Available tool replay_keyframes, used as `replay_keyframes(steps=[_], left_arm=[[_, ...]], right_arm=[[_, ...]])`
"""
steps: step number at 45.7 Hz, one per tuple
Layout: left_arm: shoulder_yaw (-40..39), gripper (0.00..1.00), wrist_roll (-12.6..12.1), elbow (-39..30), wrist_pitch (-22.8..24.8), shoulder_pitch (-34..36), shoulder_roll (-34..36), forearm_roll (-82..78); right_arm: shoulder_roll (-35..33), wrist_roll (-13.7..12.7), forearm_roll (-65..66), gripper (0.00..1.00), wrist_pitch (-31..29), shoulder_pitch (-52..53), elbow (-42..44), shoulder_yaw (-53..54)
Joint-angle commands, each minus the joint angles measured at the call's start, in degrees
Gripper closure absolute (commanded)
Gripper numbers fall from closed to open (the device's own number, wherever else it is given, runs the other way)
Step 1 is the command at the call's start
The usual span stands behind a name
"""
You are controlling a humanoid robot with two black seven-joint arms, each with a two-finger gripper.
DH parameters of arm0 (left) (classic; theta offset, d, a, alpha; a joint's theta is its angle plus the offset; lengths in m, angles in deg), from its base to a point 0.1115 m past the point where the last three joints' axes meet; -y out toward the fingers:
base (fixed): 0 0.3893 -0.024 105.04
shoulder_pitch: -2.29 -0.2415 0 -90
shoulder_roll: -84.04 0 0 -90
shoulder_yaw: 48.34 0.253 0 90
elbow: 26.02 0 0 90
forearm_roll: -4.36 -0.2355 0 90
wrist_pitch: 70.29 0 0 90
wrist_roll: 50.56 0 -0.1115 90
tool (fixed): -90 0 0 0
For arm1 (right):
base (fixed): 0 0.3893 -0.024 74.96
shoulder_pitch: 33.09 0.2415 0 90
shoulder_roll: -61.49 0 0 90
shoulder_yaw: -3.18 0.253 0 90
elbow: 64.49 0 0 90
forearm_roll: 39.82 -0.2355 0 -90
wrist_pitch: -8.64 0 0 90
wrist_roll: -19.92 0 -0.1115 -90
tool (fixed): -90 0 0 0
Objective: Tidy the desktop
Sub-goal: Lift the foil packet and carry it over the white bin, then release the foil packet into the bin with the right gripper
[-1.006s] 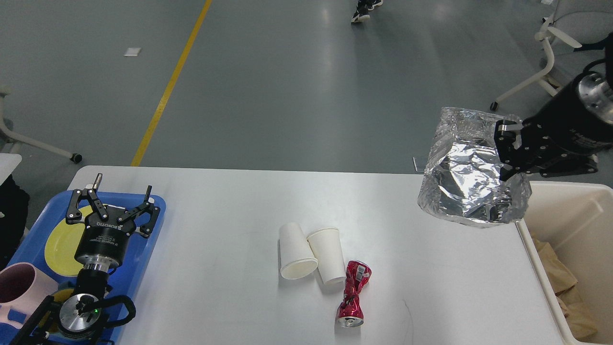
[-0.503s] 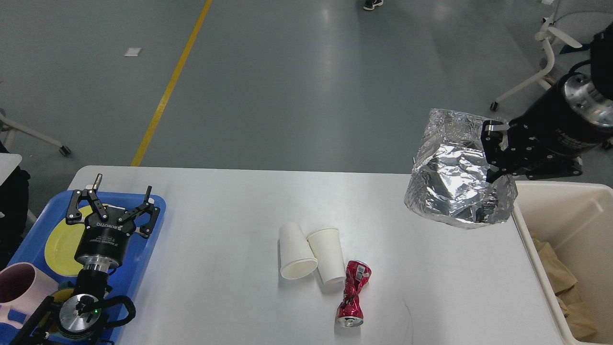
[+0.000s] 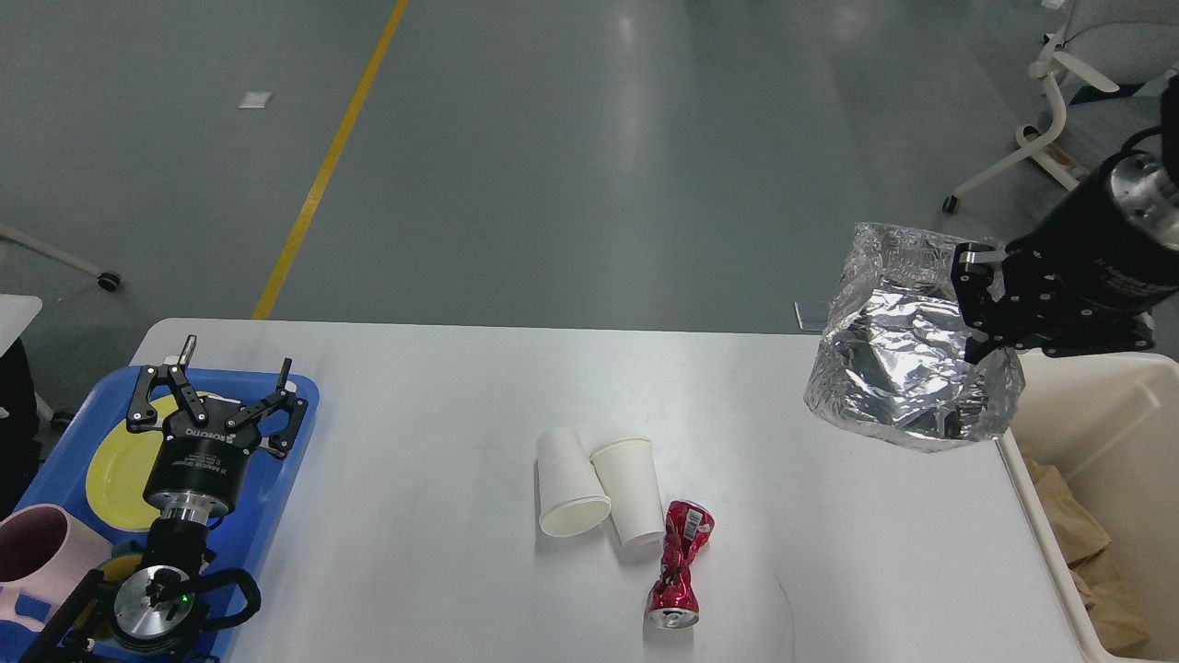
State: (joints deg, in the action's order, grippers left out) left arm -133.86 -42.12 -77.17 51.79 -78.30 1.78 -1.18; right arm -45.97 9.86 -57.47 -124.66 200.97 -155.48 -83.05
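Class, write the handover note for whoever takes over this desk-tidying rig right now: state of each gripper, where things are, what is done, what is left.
Right gripper: shut on the crumpled foil bag, held in the air over the desktop's right edge, beside the cream bin.
Left gripper: open, empty, above the blue tray.
On the desktop: two white paper cups lying on their sides, touching; a crushed red can right beside them.
Done: foil bag lifted; the bin already holds brown paper; the tray holds a yellow plate and a pink mug.
Left: drop the bag in the bin, then probably clear the cups and can.
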Motion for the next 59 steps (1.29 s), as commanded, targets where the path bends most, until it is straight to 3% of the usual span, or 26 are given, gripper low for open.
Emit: replay_keyframes(steps=[1,11,23,29,37,49,59], left_arm=[[0.0,0.04,0.0,0.0,0.0,0.0,0.0,0.0],[0.0,0.04,0.0,0.0,0.0,0.0,0.0,0.0],[0.0,0.04,0.0,0.0,0.0,0.0,0.0,0.0],[0.0,0.04,-0.1,0.0,0.0,0.0,0.0,0.0],[0.0,0.04,0.0,0.0,0.0,0.0,0.0,0.0],[0.0,0.04,0.0,0.0,0.0,0.0,0.0,0.0],[0.0,0.04,-0.1,0.0,0.0,0.0,0.0,0.0]], right_arm=[[0.2,-1.8,0.1,1.0,-0.2,0.0,0.0,-0.1],[-2.6,-2.1,1.2,1.0,2.3,-2.8,0.2,-2.6],[-13.8,-2.0,9.2,1.0,15.3,-18.4,6.1,-6.7],[-19.7,-1.9,9.6,1.0,18.6,-31.8,17.9,-5.5],[-21.4,-1.8,9.5,1.0,23.4,-51.7,31.7,3.4],[-20.7,-1.9,8.8,1.0,26.2,-75.5,53.5,17.2],[-16.6,-2.0,8.7,1.0,34.2,-91.2,67.1,25.8]])
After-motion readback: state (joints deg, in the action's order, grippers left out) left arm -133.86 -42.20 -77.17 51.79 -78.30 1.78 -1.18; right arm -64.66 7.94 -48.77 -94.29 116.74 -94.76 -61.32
